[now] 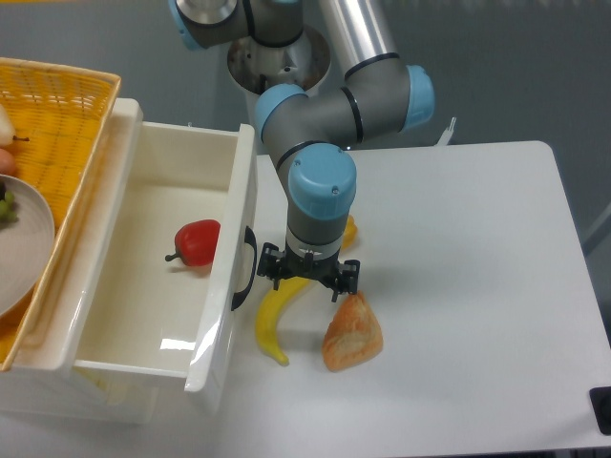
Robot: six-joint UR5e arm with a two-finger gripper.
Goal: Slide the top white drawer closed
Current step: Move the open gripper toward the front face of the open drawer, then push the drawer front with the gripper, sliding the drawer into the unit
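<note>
The top white drawer [143, 286] stands pulled far out to the right, open on top, with a red pepper [197, 242] lying inside. Its black arched handle [247, 268] is on the front panel, facing right. My gripper [307, 281] points straight down just right of the handle, a small gap from it, with its black fingers spread open. It hovers over the upper end of a yellow banana-like fruit [271, 322] on the table and holds nothing.
A croissant [353, 334] lies on the white table [458, 286] just right of the yellow fruit. A wicker basket [67, 124] with a grey plate [24, 243] sits on the chest at the left. The table's edge runs along the right and bottom.
</note>
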